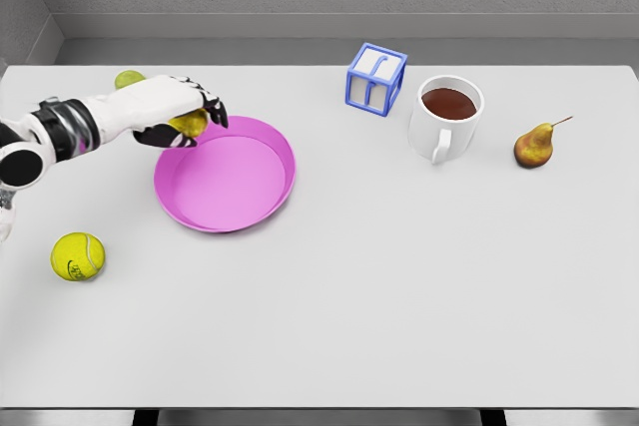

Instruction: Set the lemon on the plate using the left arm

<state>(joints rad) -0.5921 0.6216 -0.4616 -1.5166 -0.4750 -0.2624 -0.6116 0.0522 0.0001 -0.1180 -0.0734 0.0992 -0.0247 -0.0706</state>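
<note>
The left hand (186, 112) comes in from the left side, and its fingers are curled around the lemon (188, 125). You can see a bit of yellow peeking out under the dark fingertips. The hand holds the lemon right over the back left rim of the pink plate (226, 175). The plate sits on the white counter (399, 276).

Just behind the hand there is a small yellow-green round thing (129, 79), partly hidden by the arm, and I cannot tell what it is. A yellow tennis ball (78, 255) lies near the front left, well apart from the plate. It has a dark mark on it, too small to read.

Farther right stands a blue and white block (375, 79) with a blue shape on its side. Beside it is a white mug (445, 117) full of brown drink. A pear (536, 145) lies near the mug.
</note>
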